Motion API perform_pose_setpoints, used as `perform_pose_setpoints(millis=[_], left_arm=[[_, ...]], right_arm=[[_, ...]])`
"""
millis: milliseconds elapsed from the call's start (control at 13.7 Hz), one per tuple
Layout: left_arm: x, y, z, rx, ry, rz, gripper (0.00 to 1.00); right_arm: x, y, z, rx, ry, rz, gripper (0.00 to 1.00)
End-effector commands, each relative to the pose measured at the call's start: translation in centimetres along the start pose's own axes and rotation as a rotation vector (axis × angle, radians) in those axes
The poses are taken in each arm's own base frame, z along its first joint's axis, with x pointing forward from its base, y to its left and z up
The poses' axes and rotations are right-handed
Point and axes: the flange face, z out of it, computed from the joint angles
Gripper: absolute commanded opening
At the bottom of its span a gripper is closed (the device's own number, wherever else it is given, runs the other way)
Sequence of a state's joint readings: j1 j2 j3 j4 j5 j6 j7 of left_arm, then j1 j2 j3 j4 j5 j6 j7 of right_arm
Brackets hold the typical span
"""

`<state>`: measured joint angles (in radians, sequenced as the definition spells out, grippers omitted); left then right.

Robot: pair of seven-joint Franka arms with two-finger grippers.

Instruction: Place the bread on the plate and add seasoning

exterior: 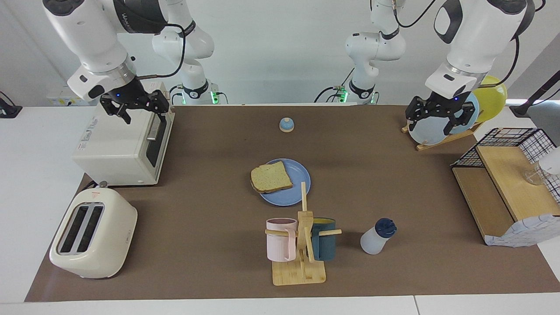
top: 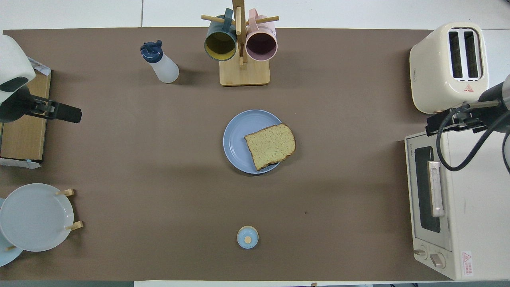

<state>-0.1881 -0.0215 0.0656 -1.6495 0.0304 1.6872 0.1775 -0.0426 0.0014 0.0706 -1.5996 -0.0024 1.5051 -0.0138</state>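
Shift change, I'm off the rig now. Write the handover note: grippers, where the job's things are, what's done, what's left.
Left gripper: open, empty, raised in front of the plate rack at its own end of the table.
Right gripper: open, empty, waiting over the toaster oven.
Bread: lies on the plate mid-table, one corner overhanging the rim toward the right arm's end.
Seasoning: upright on the mat, cap on, farther from the robots than the plate, beside the mug stand.
Done: bread on plate and, it seems, seasoning added.
Left: by the look of it, nothing.
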Motion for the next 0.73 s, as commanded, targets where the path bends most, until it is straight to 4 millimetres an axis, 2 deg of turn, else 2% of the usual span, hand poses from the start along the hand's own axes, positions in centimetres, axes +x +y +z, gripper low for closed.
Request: perform_pose_setpoints(millis=[0, 439, 586, 659], left_arm=[[-0.9, 0.5, -1.0, -0.014, -0.011, 0.024, 1.00], [-1.1, 0.5, -1.9, -0.012, 0.003, -0.024, 1.00], [-2.3, 0.3, -2.7, -0.031, -0.065, -0.124, 1.00], [-3.0, 0.3, -4.3, -0.035, -0.094, -0.129, 1.00]], right_arm=[[-0.2, 0.2, 0.0, 0.007, -0.004, -0.015, 1.00], [-0.3, 0.2, -0.1, 0.007, -0.002, -0.014, 1.00], [-0.3, 0.2, -0.1, 0.007, -0.002, -0.015, 1.00], [-0.3, 0.3, 0.0, 0.007, -0.004, -0.014, 1.00]])
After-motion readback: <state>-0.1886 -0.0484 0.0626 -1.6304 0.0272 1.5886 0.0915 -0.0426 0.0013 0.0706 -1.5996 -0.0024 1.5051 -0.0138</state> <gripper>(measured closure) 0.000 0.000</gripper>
